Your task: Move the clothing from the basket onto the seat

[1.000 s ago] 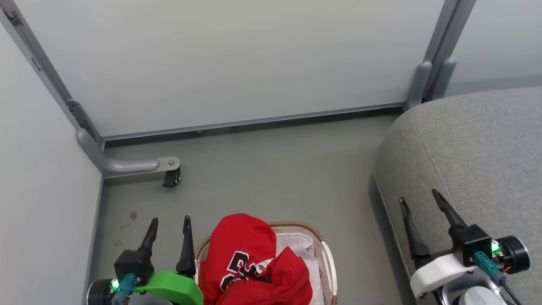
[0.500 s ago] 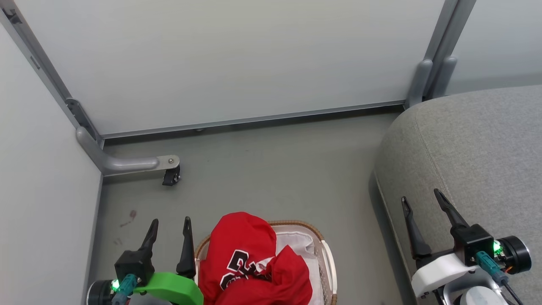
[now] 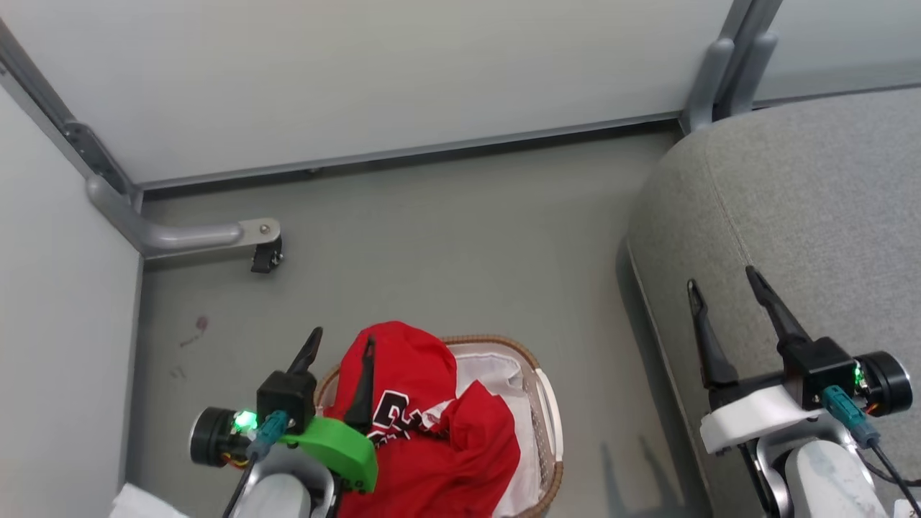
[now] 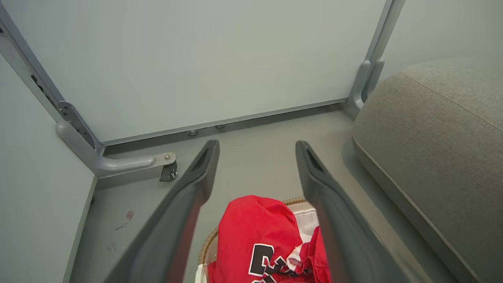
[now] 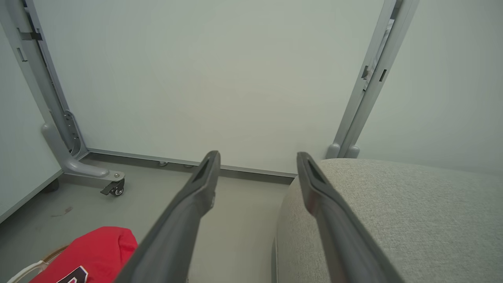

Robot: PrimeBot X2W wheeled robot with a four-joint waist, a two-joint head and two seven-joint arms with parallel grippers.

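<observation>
Clothing (image 3: 421, 370) heap runs near-to-far in basket (image 3: 547, 417)

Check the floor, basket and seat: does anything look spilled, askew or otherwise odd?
Only small things. A reddish, stain-like smudge marks the floor near the left wall panel. The red clothing is heaped above the basket rim, bunched in its left half; none lies on the floor in view.

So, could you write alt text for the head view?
Bright red fabric garments heaped in a white-handled basket with a brown woven rim; the open left hand hovers over them, the open right hand over a grey upholstered seat.
</observation>
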